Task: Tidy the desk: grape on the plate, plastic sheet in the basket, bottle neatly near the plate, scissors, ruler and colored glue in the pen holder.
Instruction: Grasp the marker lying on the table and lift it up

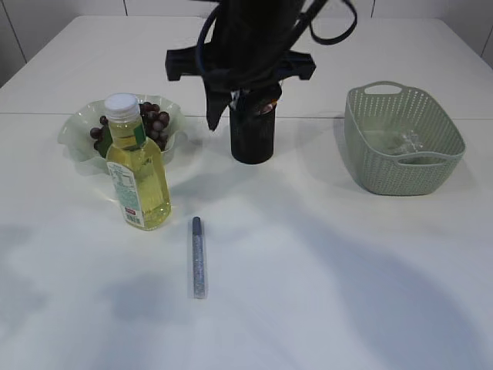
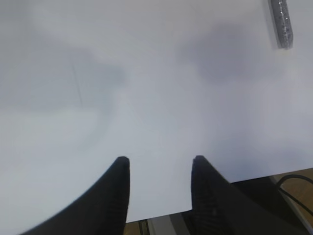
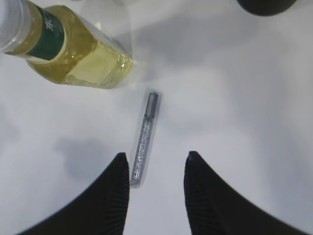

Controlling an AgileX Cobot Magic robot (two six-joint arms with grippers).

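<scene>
Right gripper (image 3: 155,166) open, poised above colored glue (image 3: 145,138); tube flat on table, just left of centre between fingertips, pen holder (image 1: 252,137) ahead. Left gripper (image 2: 159,169) open, empty.

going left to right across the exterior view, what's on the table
plate with the grapes → bottle → glitter glue stick → black pen holder → green basket. The bottle stands in front of the plate's right part, so those two overlap a little.
</scene>
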